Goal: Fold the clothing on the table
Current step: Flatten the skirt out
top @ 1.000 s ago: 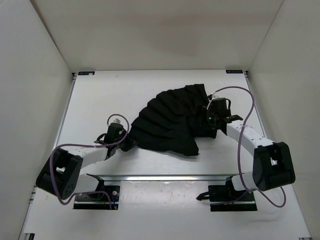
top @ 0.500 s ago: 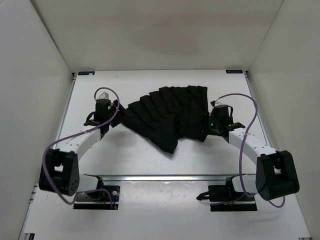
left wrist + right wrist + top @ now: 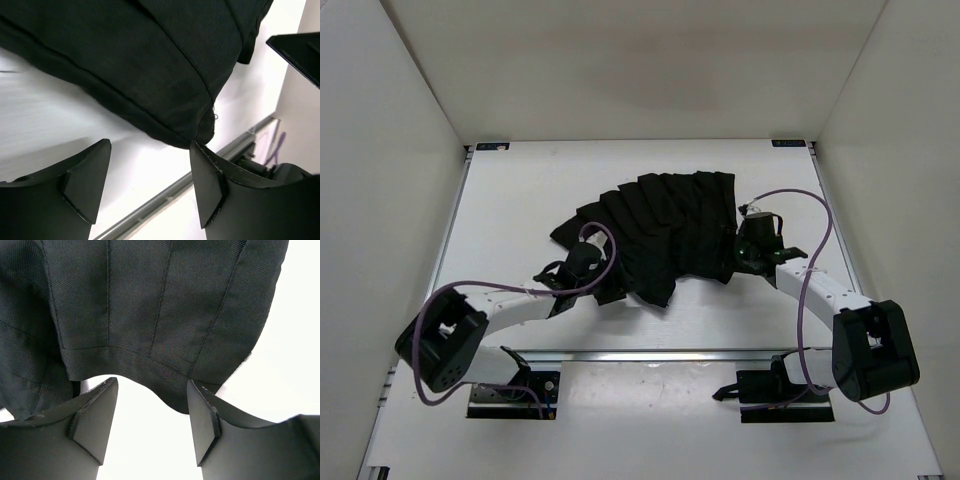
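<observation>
The clothing (image 3: 660, 230), black and pleated, lies fanned out on the white table (image 3: 520, 200). My left gripper (image 3: 607, 294) is at the garment's near-left edge. In the left wrist view this gripper (image 3: 150, 145) is open, and a corner of the clothing (image 3: 150, 60) hangs just past its right fingertip with nothing between the jaws. My right gripper (image 3: 735, 252) is at the garment's right edge. In the right wrist view it (image 3: 152, 381) is open, and the hem of the clothing (image 3: 160, 300) dips just ahead of the fingertips, not pinched.
A metal rail (image 3: 650, 355) runs along the table's near edge and also shows under the left fingers as the rail (image 3: 150, 207). White walls enclose the table on three sides. Purple cables loop over both arms.
The garment has been spread out leftwards and let go. My left gripper has opened and swung from the far-left corner to the near-left edge. My right gripper stays at the right edge.
</observation>
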Tool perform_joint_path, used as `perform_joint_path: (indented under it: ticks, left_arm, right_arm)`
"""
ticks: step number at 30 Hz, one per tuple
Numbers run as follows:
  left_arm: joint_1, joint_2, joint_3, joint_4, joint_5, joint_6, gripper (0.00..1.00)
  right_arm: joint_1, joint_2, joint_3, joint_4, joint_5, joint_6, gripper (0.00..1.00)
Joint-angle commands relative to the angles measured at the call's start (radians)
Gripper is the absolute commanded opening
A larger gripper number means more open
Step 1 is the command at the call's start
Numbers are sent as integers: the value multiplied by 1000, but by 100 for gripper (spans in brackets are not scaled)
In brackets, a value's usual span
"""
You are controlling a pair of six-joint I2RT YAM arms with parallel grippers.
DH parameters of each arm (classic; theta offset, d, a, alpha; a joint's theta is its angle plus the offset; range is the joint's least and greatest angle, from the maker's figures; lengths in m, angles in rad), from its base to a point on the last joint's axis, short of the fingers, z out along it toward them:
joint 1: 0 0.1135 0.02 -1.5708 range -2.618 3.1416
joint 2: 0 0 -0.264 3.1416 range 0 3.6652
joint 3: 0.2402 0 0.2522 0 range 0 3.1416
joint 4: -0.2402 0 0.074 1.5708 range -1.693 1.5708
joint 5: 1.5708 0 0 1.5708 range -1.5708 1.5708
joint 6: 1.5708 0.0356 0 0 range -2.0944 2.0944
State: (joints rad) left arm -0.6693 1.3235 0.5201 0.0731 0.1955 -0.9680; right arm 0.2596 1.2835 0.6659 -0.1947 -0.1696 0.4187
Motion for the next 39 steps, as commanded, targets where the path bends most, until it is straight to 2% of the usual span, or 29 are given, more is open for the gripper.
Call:
perform_joint_path:
  ticks: [1,10,13,15,17,18,19,21,22,25,31,39]
  left_arm:
    - [-53,52,31,149,18,-110,75]
    - [-125,241,80,287,-4,-204,75]
    - [-130,264,103,289,-13,-207,69]
    - [-124,267,113,275,-8,-199,59]
    - [-110,261,112,268,-5,-195,41]
    - [-104,247,106,261,-2,-192,32]
    - [-96,238,97,258,2,-186,25]
    - [-70,200,81,248,33,-178,4]
    - [-61,180,75,238,38,-170,0]
    - [-4,103,40,203,77,-127,0]
    - [83,-82,-99,149,64,-95,0]
    - [139,-233,-249,159,68,-101,0]
  right_arm:
    - [-6,-9,-17,46,19,0,55]
    - [-25,-3,-35,64,-11,0,57]
    - [-28,4,-29,66,-5,-8,57]
    - [-28,5,-37,72,-14,-9,57]
    - [-33,19,-35,75,-19,-9,59]
    - [-26,13,-40,78,-21,-15,67]
    - [-28,17,-32,74,-24,-11,69]
    - [-25,19,-35,72,-27,-8,66]
    - [-26,17,-32,69,-25,-14,66]
    - [-14,-6,-38,63,-15,-12,67]
    - [0,-65,-81,51,-25,17,67]
    - [56,-69,-112,76,-76,71,66]
